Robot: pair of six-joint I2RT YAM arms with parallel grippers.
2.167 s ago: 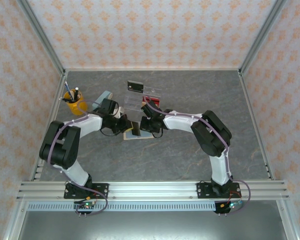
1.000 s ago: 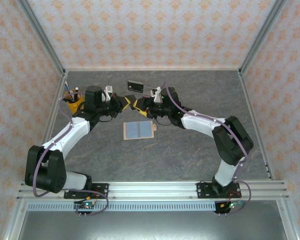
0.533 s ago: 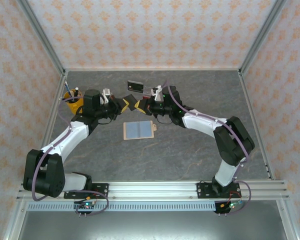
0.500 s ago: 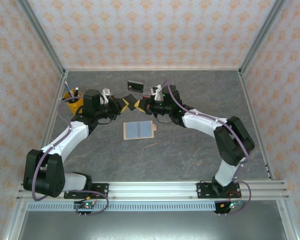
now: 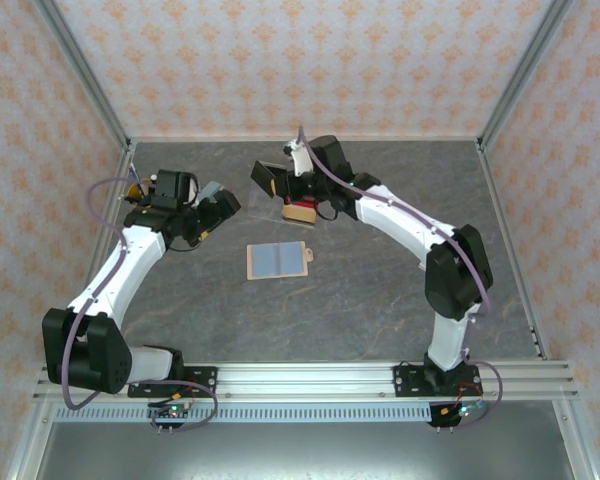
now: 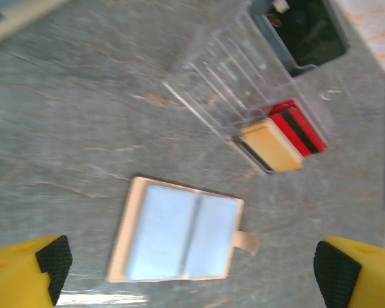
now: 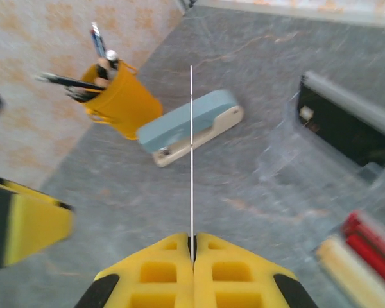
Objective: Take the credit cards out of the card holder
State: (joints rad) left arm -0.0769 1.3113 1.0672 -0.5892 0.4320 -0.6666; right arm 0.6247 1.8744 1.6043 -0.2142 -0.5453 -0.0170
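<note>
Table (image 5: 380,290): grey, marbled. Tray (image 6: 237,77): clear, far centre; tan card (image 6: 269,145) and red card (image 6: 299,126) in its near end. Holder (image 5: 278,261): open flat at mid-table, blue-grey panels up, tab on right, apart from both grippers. Left gripper (image 5: 217,208): jaws spread wide, empty, left of tray. Right gripper (image 7: 192,247): closed on thin card (image 7: 191,154) seen edge-on, near tray.

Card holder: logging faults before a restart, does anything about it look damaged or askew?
Nothing stands out. The card holder lies open and flat on the table, blue-grey panels up, tab out one side, no damage visible.
</note>
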